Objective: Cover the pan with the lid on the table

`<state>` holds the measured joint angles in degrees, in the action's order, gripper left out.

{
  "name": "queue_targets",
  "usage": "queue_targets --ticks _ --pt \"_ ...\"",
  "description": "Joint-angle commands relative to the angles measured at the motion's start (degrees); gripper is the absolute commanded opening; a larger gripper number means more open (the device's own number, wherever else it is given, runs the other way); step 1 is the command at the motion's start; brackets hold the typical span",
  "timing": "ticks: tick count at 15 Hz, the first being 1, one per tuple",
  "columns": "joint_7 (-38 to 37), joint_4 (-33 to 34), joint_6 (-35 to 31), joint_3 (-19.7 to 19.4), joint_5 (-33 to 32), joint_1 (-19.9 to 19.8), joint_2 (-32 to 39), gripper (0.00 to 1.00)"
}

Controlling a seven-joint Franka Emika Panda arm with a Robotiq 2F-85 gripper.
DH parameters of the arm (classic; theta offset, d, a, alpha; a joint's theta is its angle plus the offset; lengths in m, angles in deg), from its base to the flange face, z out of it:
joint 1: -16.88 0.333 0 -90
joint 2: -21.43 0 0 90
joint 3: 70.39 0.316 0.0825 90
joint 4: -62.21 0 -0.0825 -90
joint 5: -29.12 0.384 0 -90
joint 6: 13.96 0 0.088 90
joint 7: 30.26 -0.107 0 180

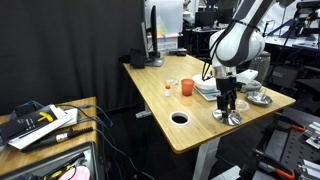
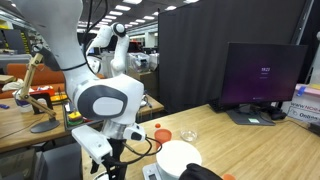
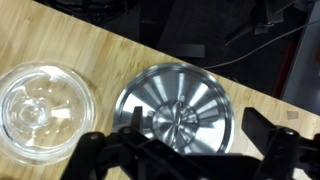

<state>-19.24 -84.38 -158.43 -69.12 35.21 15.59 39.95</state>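
The lid (image 3: 175, 115) is a shiny round silver disc with radial glints and a small centre knob. It lies flat on the wooden table near the front edge (image 1: 231, 118). My gripper (image 3: 197, 116) is open and hangs just above the lid, with one finger on each side of its knob; it also shows in an exterior view (image 1: 228, 103). A small silvery round thing (image 1: 258, 97) beside the arm looks like the pan. The pan is out of the wrist view.
A clear glass-like round piece (image 3: 45, 105) lies close beside the lid. A white plate (image 1: 205, 88), an orange cup (image 1: 186, 88) and a round hole in the tabletop (image 1: 180, 117) are nearby. A monitor (image 2: 262, 85) stands at the table's back.
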Motion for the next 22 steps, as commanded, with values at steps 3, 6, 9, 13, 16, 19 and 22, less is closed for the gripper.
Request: queue_targets --ticks 3,6,9,13,16,19,22 --pt "-0.4 -0.7 -1.0 0.9 -0.1 -0.5 -0.1 0.95" --pt "0.0 -0.6 -1.4 1.2 0.2 -0.7 0.2 0.70" --pt "0.2 -0.5 -1.3 1.3 0.6 -1.0 0.2 0.48" --pt "0.7 -0.6 -1.3 1.4 1.0 -1.5 0.1 0.22" --pt "0.9 -1.0 -1.6 1.5 1.4 -1.8 -0.3 0.02" --pt "1.4 -1.3 -2.2 1.8 3.0 -2.3 -0.7 0.00" --pt "1.6 -1.1 -2.1 1.8 4.3 -2.6 -0.4 0.01"
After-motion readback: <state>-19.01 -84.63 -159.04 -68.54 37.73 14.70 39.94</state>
